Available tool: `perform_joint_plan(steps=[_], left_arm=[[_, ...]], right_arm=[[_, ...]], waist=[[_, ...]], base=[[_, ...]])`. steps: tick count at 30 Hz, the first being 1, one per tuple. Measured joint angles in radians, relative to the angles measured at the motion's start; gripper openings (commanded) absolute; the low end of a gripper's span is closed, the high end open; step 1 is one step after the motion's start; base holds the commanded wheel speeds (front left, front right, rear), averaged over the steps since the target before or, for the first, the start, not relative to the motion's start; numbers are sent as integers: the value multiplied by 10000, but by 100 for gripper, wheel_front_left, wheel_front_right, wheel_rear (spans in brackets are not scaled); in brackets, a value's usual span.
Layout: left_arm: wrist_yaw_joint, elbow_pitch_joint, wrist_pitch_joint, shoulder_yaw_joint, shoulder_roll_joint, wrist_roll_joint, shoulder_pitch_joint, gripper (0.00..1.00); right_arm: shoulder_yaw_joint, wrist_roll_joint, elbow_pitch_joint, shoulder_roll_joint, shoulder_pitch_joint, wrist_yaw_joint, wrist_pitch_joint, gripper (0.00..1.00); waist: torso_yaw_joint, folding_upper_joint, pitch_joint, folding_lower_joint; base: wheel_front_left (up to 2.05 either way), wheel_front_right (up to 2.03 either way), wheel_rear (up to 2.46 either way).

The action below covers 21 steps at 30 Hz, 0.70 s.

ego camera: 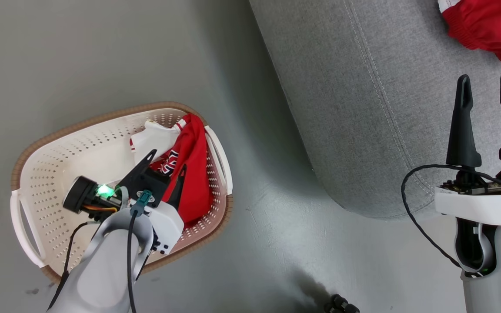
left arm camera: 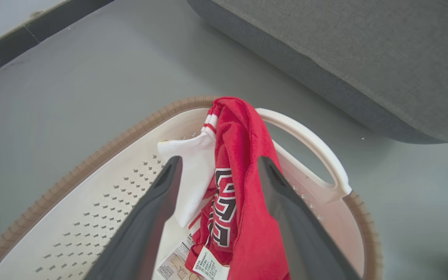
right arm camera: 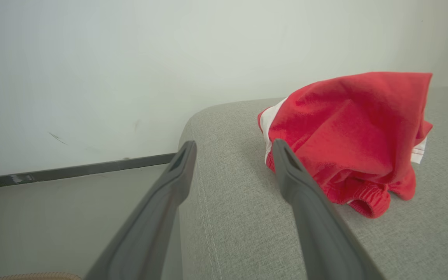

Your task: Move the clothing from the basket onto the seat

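The basket [ego camera: 59, 143] stands on the floor at the lower left of the head view. In it lies red clothing [ego camera: 192, 174] with white panels, bunched against the right end. My left gripper [ego camera: 167, 161] is down in the basket and open. Its fingers [left arm camera: 158, 202] stand on either side of the red garment [left arm camera: 243, 155] with black-and-white lettering and a white label [left arm camera: 206, 264]. My right gripper [ego camera: 485, 80] is open over the seat [ego camera: 355, 95] with nothing between its fingers. A second red garment [right arm camera: 348, 128] lies crumpled on the seat [right arm camera: 228, 217], just beyond the right gripper [right arm camera: 233, 146].
Grey floor [ego camera: 268, 243] separates the basket from the seat's rounded corner. A dark baseboard [right arm camera: 76, 171] runs along the white wall behind the seat. A small black object [ego camera: 339, 304] sits on the floor at the bottom edge. A sticker [left arm camera: 173, 266] shows on the basket's bottom.
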<state>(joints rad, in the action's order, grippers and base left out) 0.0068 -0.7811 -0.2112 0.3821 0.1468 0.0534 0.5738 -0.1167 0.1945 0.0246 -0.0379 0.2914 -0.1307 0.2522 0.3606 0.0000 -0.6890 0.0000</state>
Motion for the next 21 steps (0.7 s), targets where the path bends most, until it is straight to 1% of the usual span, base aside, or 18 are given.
perform_joint_plan(steps=[3,6,9,21], left_arm=[[-155,-192,82,128,-29,134,244,100],[-171,-318,161,242,-96,219,315,100],[-330,-531,261,307,-174,219,384,100],[-389,-1131,445,339,-192,288,843,100]], right_arm=[[38,102,2,0,8,0,0,100],[113,184,4,0,33,0,0,100],[221,255,12,0,223,0,0,100],[320,380,23,0,404,0,0,100]], waist=[[71,0,-104,0],[144,0,-197,0],[219,0,-280,0],[529,0,-546,0]], base=[[0,0,0],[0,0,0],[0,0,0],[0,0,0]])
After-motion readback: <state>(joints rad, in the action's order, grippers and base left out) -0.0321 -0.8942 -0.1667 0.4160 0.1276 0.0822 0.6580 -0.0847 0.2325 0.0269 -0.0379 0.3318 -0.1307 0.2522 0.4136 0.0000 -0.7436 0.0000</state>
